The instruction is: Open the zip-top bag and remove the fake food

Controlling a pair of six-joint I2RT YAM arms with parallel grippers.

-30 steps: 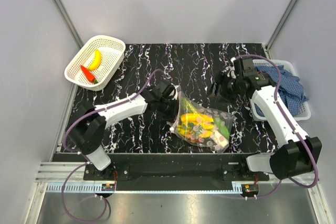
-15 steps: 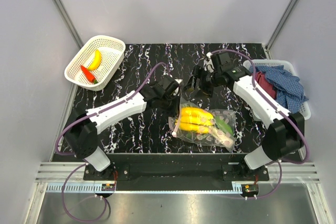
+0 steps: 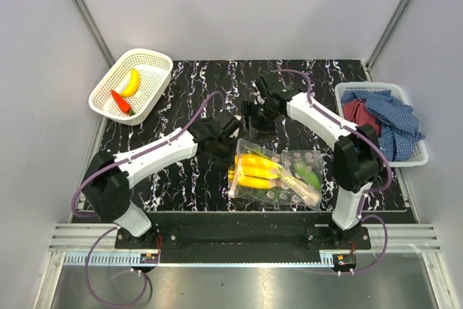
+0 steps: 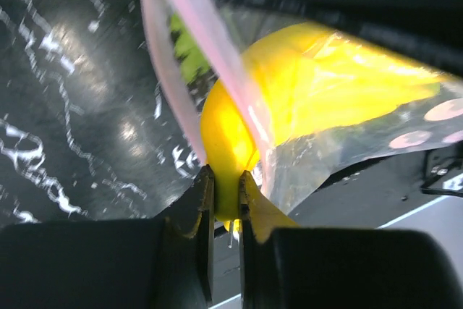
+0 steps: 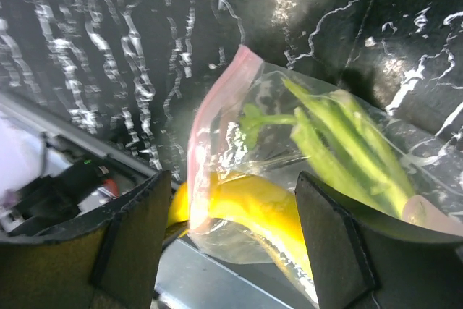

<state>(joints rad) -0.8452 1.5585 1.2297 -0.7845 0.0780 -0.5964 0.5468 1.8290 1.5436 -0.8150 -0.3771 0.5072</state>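
Note:
The zip-top bag (image 3: 283,177) lies on the black marbled table, its pink zip strip (image 4: 189,48) at the left end. Inside it are yellow bananas (image 3: 253,168), a green leek (image 5: 340,135) and other fake food. My left gripper (image 3: 225,151) is at the bag's mouth. In the left wrist view it (image 4: 226,204) is shut on the end of a yellow banana (image 4: 231,142) that sticks out past the zip strip. My right gripper (image 3: 258,116) hovers just behind the bag's mouth. In the right wrist view it (image 5: 231,240) is open, with the bag's open end (image 5: 217,179) between its fingers.
A white mesh basket (image 3: 148,59) at the back left holds a banana (image 3: 131,82) and a red chili (image 3: 121,101). A white basket (image 3: 418,155) at the right holds the blue checked cloth (image 3: 391,117). The table's front edge is just below the bag.
My right arm has swung left from beside the cloth basket to the bag's mouth. The left gripper has shifted slightly and the bananas have slid toward the bag's left end.

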